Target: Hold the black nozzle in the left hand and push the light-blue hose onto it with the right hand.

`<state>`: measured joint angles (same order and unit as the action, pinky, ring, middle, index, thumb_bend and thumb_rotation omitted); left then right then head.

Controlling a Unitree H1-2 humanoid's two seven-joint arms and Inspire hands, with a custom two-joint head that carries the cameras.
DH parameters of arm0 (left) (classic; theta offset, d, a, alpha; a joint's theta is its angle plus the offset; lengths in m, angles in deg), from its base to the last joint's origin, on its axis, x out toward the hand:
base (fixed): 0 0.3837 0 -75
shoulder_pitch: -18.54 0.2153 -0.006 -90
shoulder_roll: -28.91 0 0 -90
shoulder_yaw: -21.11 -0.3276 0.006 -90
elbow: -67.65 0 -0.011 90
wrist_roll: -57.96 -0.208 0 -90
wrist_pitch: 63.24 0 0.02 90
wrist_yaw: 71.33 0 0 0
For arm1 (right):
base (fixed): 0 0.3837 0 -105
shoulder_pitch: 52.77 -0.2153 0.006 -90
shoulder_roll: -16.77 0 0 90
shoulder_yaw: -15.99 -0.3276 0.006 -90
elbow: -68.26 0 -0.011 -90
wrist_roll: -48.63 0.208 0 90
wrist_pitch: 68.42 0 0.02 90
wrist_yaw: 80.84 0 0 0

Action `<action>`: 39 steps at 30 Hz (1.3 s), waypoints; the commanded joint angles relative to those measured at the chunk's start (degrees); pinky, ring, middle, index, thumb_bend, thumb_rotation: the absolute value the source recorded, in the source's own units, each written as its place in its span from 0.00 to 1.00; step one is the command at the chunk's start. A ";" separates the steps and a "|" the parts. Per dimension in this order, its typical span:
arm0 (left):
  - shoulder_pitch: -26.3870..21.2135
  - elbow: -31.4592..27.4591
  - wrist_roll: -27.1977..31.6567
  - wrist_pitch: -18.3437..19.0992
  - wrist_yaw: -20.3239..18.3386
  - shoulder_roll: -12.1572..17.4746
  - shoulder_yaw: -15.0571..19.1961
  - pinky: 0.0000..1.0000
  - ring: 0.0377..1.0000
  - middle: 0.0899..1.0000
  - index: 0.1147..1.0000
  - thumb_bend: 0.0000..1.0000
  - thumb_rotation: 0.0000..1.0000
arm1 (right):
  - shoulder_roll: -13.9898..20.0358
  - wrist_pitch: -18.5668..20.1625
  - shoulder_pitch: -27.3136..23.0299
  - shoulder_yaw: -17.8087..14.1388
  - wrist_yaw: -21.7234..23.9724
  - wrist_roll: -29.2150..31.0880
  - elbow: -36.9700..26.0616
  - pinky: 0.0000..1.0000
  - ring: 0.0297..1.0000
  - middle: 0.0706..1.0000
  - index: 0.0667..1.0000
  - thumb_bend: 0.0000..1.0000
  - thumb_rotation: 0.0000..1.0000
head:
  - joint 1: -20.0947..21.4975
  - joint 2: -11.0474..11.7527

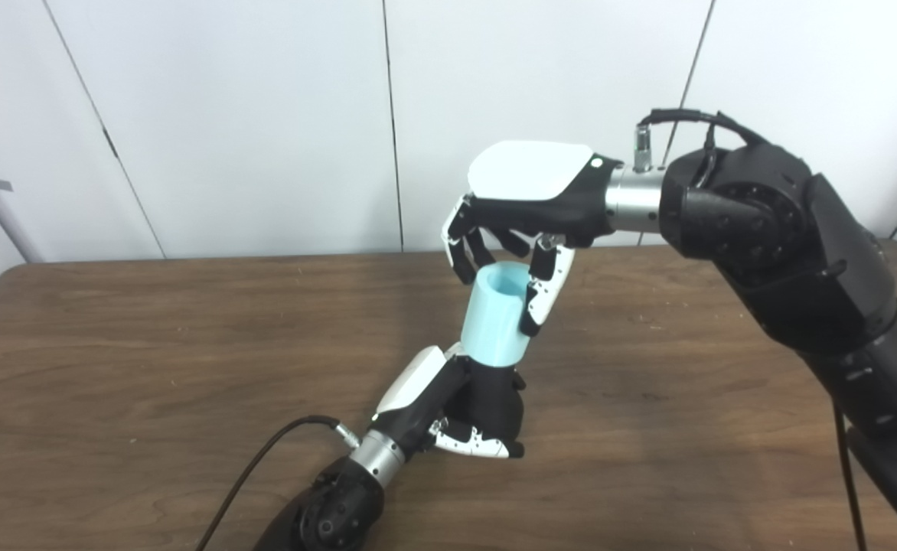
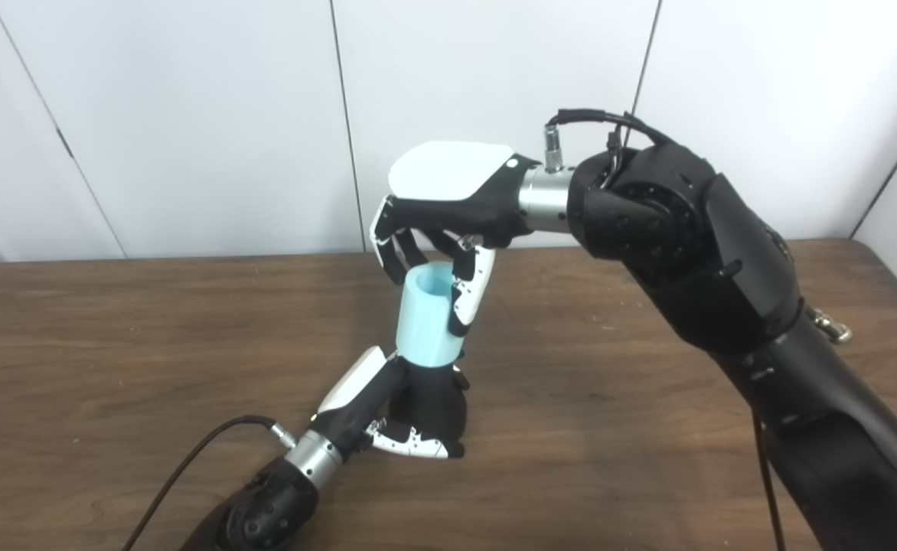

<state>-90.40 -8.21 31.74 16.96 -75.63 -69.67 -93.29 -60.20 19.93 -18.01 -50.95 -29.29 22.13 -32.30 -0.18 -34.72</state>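
Observation:
My left hand (image 1: 437, 409) is shut on the black nozzle (image 1: 494, 398) and holds it upright, a little tilted, over the table. The light-blue hose (image 1: 494, 321), a short open tube, sits on the nozzle's top end with its lower rim against my left hand. My right hand (image 1: 529, 203) comes in from above. Its fingers (image 1: 460, 256) are at the hose's top rim on the left and its thumb (image 1: 544, 295) lies down the hose's right side, so it grips the hose's upper part. The same scene shows in the right eye view, with the hose (image 2: 427, 321) above the nozzle (image 2: 435, 398).
The brown wooden table (image 1: 150, 367) spreads around both hands. A black cable (image 1: 265, 451) runs from my left wrist to the front edge. White wall panels stand behind the table. My right arm (image 1: 808, 260) fills the right side.

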 commanded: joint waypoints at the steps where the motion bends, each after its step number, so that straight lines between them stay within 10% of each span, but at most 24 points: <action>1: 3.94 2.64 -1.12 2.26 -1.59 -1.12 -1.81 1.00 0.96 0.81 0.42 0.52 0.07 | 0.35 -0.73 -3.49 -1.05 -0.64 0.90 -0.07 0.18 0.25 0.36 0.47 0.52 0.00 | -0.04 -0.06; 39: 4.04 1.74 -1.01 2.93 -1.79 -1.14 -1.71 1.00 0.96 0.81 0.42 0.52 0.07 | -0.31 -3.08 -0.97 3.04 0.24 -6.25 -3.85 0.16 0.22 0.40 0.46 0.53 0.00 | -0.18 -0.76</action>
<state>-90.06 -8.82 31.75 18.15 -75.73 -70.24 -93.30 -60.48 17.96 -17.25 -47.54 -28.32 15.99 -34.68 -0.35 -35.42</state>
